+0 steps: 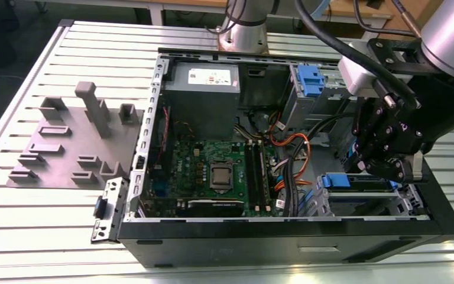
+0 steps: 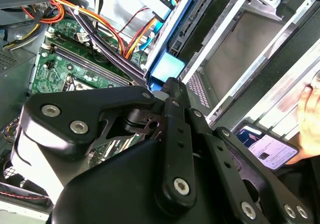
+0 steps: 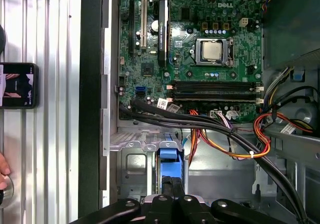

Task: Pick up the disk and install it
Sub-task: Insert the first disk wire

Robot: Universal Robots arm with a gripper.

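**Blue-railed disk sitting in the drive bay**

Blue plastic rails are framing the disk (image 1: 359, 182) in the steel drive cage (image 3: 131, 170). The black gripper (image 1: 391, 168) is hanging right above it; its fingers are shut. The first wrist view is showing a phone (image 3: 19, 85) on the ribbed table (image 3: 55, 149).

You have one open computer case (image 1: 290, 236), one green circuit board (image 1: 211, 171), one grey power supply (image 1: 203, 89), two blue carriers (image 1: 310, 80)

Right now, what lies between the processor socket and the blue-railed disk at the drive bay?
In the first wrist view, the memory slots and a bundle of black, orange and yellow cables lie between the processor socket and the disk.
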